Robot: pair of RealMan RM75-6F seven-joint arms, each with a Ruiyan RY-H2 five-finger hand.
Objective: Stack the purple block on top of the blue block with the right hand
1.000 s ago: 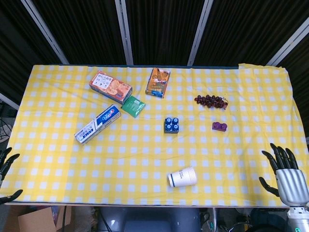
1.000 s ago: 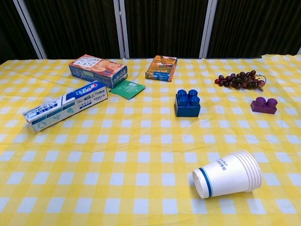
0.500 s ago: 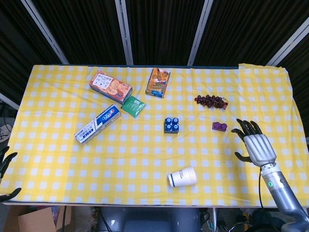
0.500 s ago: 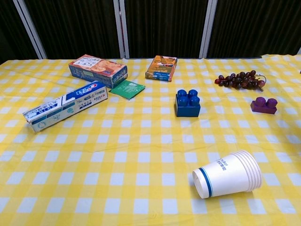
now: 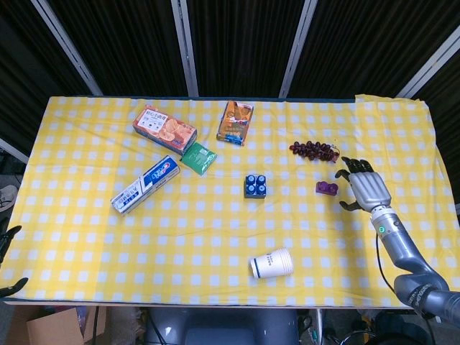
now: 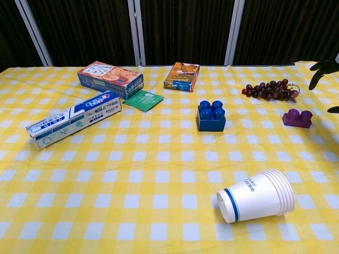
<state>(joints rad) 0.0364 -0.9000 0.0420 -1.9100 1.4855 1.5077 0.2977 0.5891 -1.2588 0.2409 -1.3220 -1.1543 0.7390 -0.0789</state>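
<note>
Head view: I've got the right hand (image 5: 367, 188) at centre-right of frame, fingers (image 5: 357, 167) spread apart, holding nothing, just right of the purple block (image 5: 327, 188) but not touching it. 1 purple block, 1 blue block (image 5: 256, 185) at mid-frame, well apart from each other. Left hand (image 5: 8, 248) only peeks in at the lower left edge; its fingers are spread wide apart. On the yellow-checked worktop (image 5: 215, 251): 1 grape bunch (image 5: 313, 150), 1 toothpaste box (image 5: 145, 185), 2 snack boxes (image 5: 164, 129) (image 5: 236, 122), 1 green packet (image 5: 198, 158), 1 stack of paper cups (image 5: 272, 264) lying on its side. Print on the boxes too small to read.

Chest view: only dark fingertips (image 6: 323, 69) of the right hand show at the right edge, above the purple block (image 6: 297, 118). Blue block (image 6: 211, 117) sits centre. Cup stack (image 6: 257, 195) lower right has writing, not legible.
</note>
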